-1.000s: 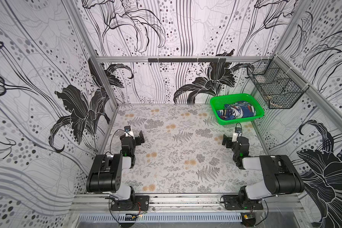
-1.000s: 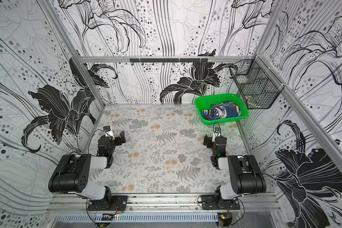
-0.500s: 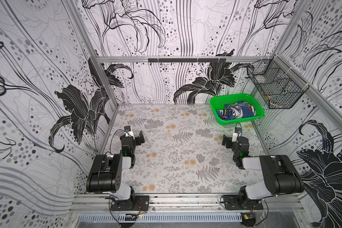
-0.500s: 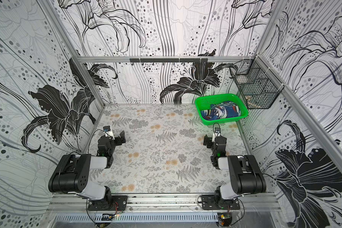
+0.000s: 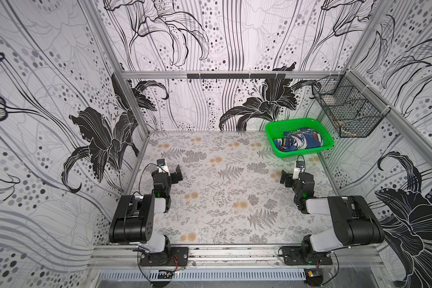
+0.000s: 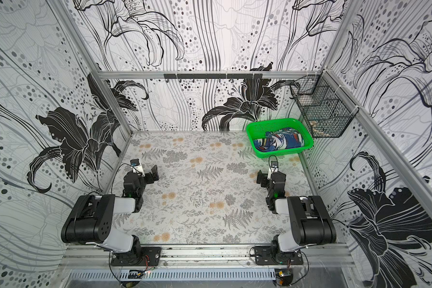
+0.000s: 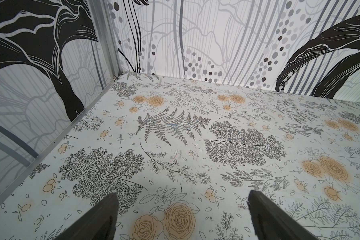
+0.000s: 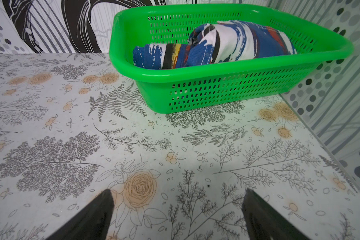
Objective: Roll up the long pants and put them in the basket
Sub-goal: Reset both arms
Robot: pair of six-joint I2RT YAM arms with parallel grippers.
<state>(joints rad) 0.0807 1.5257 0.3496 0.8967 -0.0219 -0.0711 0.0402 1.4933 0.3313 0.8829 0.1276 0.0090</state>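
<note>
Pants (image 8: 237, 41) lie bundled in the basket (image 8: 175, 76) just ahead of the right gripper (image 8: 178, 193), which, like the left gripper (image 7: 181, 196), gapes empty, so it should probably clear the near rim, pinch a top fold and lift the cloth out to spread

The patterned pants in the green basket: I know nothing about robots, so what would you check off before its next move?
1. The left gripper open and holding nothing: ok.
2. The right gripper open and holding nothing: ok.
3. The long pants located: ok, bundled inside the green basket at the far right corner.
4. The long pants laid flat for rolling: not ok, they are bunched in the green basket.
5. The table in front of both arms free to spread them on: ok.
6. Where the waistband or hems lie in the bundle: cannot tell.
</note>
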